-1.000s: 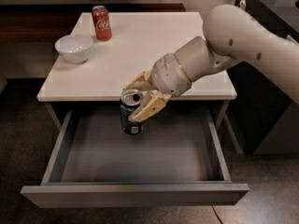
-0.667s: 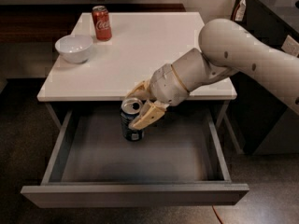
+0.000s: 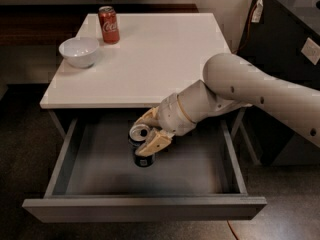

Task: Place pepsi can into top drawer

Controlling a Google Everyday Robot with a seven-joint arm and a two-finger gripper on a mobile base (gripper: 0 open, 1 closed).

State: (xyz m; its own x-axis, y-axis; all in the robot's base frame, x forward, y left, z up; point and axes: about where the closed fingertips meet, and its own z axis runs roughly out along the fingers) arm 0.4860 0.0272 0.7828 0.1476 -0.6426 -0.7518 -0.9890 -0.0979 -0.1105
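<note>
Inside the open top drawer [image 3: 192, 171] of a white-topped bench [image 3: 160, 59], the robot's gripper [image 3: 144, 136] clasps the pepsi can [image 3: 143, 160], one tan finger [image 3: 156, 142] lying across the side of the can facing the camera and the other [image 3: 148, 117] behind it, toward the cabinet. The jaws are closed around the can rather than spread, pinching it just below its silver top. The dark blue can stands upright left of the drawer's middle, nearer the front panel than the back. Its base sits low against the grey floor, though whether it rests there or hangs just above cannot be told. The can is the only loose thing seen in the drawer, whose shallow grey walls frame it on all four sides.

The pale, rounded arm [image 3: 260, 89] reaches in from the right, passing over the drawer's right rear corner and over the edge of the bench top.

On the bench top, well apart from the gripper, a white bowl [image 3: 79, 50] sits near the left edge. A red Coca-Cola can [image 3: 108, 25] stands upright just behind it, toward the far edge.
</note>
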